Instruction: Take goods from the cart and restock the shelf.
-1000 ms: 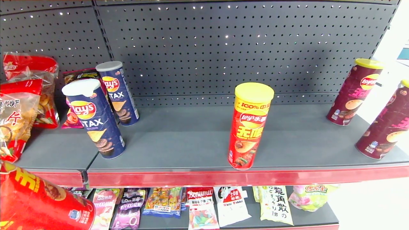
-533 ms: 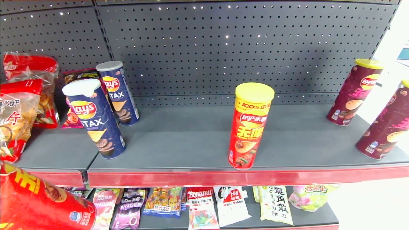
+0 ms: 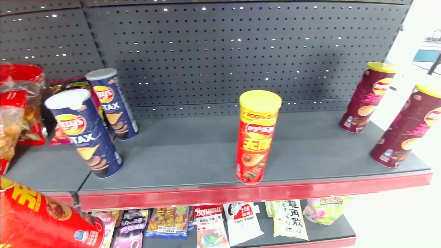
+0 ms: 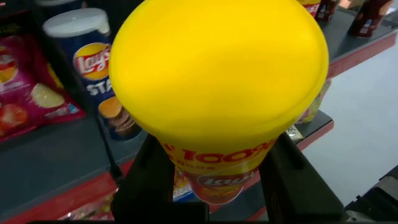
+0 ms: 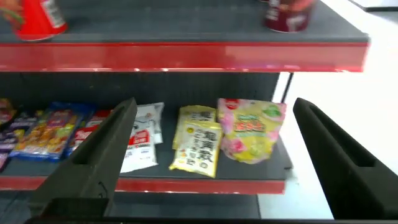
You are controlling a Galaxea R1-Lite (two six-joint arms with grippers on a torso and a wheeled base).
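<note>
Red cardboard chip canister with a yellow plastic lid (image 4: 217, 93) sits clamped in my left gripper (image 4: 217, 183), low and just short of the grey metal shelf (image 3: 193, 151) with its red lip; not yet placed, I judge; a matching red canister (image 3: 256, 137) already stands beyond that hand, to its right; my right gripper (image 5: 214, 155) hangs spread, empty; the lid hides where the fingers touch; the head view crops the held canister.

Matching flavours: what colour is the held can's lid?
Yellow lid on the can; clearest in left wrist view.
</note>
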